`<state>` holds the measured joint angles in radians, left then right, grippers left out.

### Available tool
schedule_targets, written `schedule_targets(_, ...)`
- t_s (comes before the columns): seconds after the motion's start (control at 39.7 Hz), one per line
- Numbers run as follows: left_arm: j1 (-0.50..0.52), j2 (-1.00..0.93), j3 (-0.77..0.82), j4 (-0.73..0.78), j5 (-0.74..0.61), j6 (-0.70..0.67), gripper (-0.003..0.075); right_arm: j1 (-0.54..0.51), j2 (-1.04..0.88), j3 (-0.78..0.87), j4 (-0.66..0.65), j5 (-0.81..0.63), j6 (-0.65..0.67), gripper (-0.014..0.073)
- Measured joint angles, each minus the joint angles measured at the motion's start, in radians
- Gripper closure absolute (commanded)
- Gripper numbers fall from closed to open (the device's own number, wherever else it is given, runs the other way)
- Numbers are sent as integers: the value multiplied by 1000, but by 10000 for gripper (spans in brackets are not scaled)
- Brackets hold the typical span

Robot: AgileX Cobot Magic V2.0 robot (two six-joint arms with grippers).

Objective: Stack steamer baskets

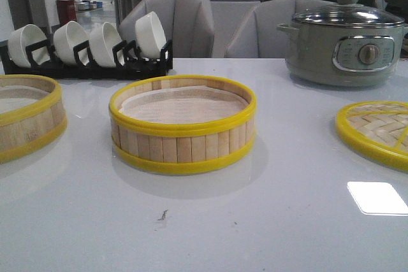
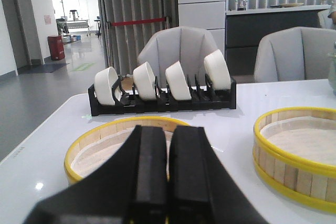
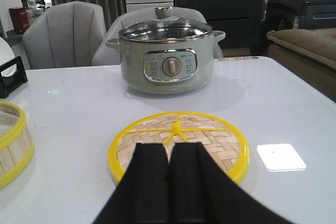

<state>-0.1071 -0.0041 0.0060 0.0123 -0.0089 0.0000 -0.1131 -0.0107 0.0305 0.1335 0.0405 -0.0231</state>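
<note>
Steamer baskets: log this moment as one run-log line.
phase: not started | steamer baskets: centre basket and left basket apart on table, unstacked | left gripper: shut, empty | right gripper: shut, empty | lid: flat on table

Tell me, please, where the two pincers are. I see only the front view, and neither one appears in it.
Observer: The left pincer is shut and points over the left steamer basket.
Operator: And the right one?
Observer: The right pincer is shut too, just before the woven lid.
Operator: My view cuts that lid. Is it whole?
Observer: Yes, all but the near part of its yellow rim shows, lying flat on the table.
</note>
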Motion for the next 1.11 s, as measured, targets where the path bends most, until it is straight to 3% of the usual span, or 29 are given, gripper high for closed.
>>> schedule_targets(0.13, 0, 0, -12, -46, 9, 0, 629, 0, 0, 0, 0, 0, 0, 517)
schedule_targets(0.25, 0, 65, -140, -39, 110, -6, 629, 0, 0, 0, 0, 0, 0, 517)
schedule_targets(0.6, 0, 612, -917, 110, 546, -6, 629, 0, 0, 0, 0, 0, 0, 517)
schedule_targets(0.76, 0, 801, -1118, 121, 649, 0, 629, 0, 0, 0, 0, 0, 0, 517)
schedule_targets(1.11, 0, 934, -1164, 112, 718, -6, 629, 0, 0, 0, 0, -1, 0, 517)
